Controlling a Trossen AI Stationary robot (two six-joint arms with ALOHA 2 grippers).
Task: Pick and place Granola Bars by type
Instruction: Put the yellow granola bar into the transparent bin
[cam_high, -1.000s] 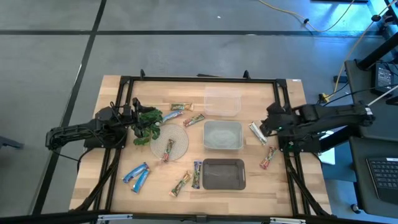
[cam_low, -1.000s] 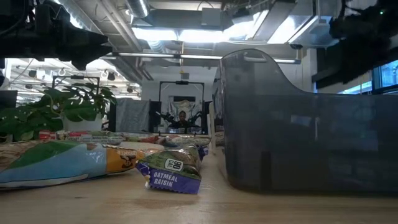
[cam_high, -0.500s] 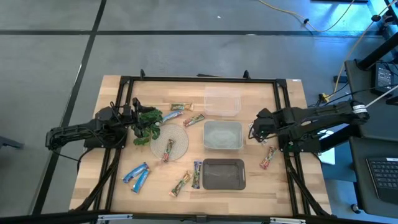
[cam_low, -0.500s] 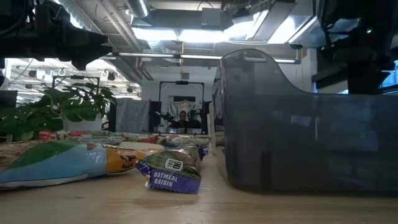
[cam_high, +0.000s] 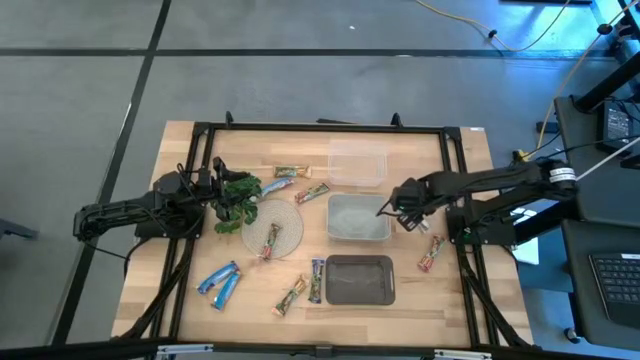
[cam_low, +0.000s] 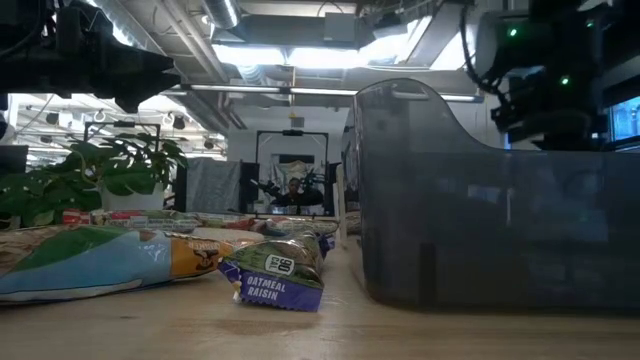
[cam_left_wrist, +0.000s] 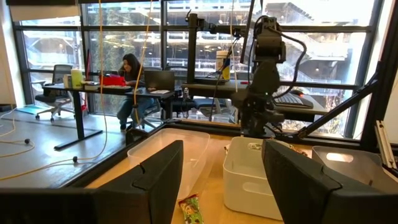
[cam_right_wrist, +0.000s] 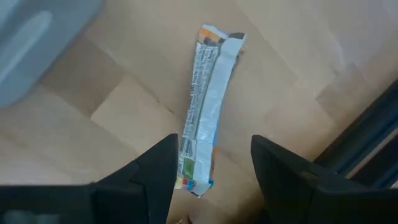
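Right claw now farther left, fingers apart above silver-backed granola bar.

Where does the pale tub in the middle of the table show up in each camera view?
High view: the pale tub sits at centre, between the clear tub and the dark tub.
Low view: not seen; the dark tub fills the right.
Left wrist view: lower centre-right.
Right wrist view: likely the grey corner.
Shared landmark: the right gripper at its rim, also in the left wrist view.
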